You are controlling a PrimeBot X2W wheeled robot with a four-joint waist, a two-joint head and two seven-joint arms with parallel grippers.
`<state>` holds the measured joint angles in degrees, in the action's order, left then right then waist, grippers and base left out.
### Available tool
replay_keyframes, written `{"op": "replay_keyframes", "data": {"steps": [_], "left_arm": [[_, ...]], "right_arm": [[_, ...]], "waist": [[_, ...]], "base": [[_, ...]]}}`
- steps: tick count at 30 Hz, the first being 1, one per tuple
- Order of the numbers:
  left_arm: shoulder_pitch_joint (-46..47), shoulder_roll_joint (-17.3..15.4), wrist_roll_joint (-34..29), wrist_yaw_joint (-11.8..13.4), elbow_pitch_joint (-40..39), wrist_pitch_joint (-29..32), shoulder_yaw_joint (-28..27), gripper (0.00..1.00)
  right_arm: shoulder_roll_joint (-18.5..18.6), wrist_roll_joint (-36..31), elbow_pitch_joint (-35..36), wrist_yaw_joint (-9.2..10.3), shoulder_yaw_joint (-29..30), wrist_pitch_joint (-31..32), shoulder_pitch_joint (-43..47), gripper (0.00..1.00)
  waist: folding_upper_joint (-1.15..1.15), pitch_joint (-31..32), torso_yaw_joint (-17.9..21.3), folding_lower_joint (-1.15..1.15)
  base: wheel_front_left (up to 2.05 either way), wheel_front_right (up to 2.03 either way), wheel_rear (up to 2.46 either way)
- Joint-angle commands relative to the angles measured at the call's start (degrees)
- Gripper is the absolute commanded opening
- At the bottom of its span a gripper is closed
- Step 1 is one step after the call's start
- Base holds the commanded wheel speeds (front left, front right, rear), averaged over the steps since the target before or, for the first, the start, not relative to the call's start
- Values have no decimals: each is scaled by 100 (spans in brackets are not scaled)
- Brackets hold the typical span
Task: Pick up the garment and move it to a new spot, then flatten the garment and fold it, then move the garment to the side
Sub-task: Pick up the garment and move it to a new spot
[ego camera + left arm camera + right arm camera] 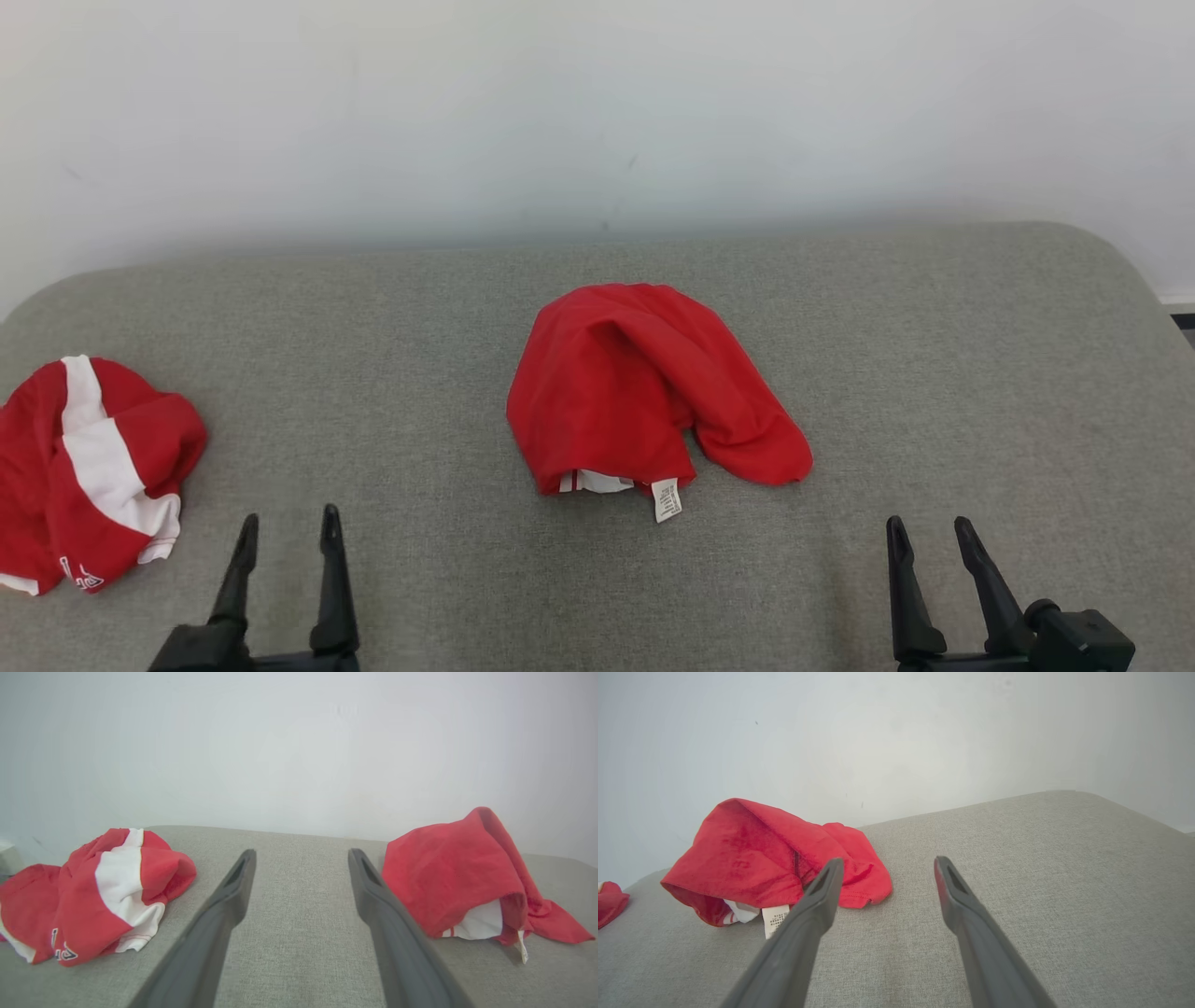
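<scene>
Two garments lie on the grey upholstered surface (pixel 420 327), which runs back to a plain pale wall (pixel 597 112). The plain red garment (pixel 635 392) sits crumpled in a loose mound about the middle of the surface, roughly halfway between its far edge by the wall and its near edge. One lobe of the cloth trails off toward the right. At the mound's near hem a bit of white lining peeks out, and a small white care label (pixel 667 499) hangs from it onto the grey fabric. The red-and-white garment (pixel 93 467) is bunched up at the left edge of the surface, well apart from the first, with a broad white band across it and some white lettering near its lower fold that is too small to read. The left gripper (pixel 289 515) hovers low at the near edge, between the two garments and nearer the red-and-white one, touching neither. Its two dark fingers are spread apart, with bare grey fabric between them. The right gripper (pixel 928 523) hovers at the near edge too, off to the right of the plain red garment and apart from it. Its fingers likewise stand wide, and nothing is held between them.
</scene>
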<state>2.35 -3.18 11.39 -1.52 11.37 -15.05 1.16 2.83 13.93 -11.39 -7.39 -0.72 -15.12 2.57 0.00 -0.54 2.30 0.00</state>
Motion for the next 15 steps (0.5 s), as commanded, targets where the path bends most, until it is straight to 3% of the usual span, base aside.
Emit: {"op": "replay_keyframes", "data": {"steps": [1,15], "left_arm": [[-150,14,-99,11,-160,-19,-98,100],[-706,33,-91,232,-750,-20,-306,100]], "right_arm": [[9,-50,67,-20,11,-5,39,100],[9,-196,235,-20,120,-5,236,100]], "waist": [[0,8,-27,0],[0,46,-165,0]], "base": [[0,0,0],[0,0,0]]}}
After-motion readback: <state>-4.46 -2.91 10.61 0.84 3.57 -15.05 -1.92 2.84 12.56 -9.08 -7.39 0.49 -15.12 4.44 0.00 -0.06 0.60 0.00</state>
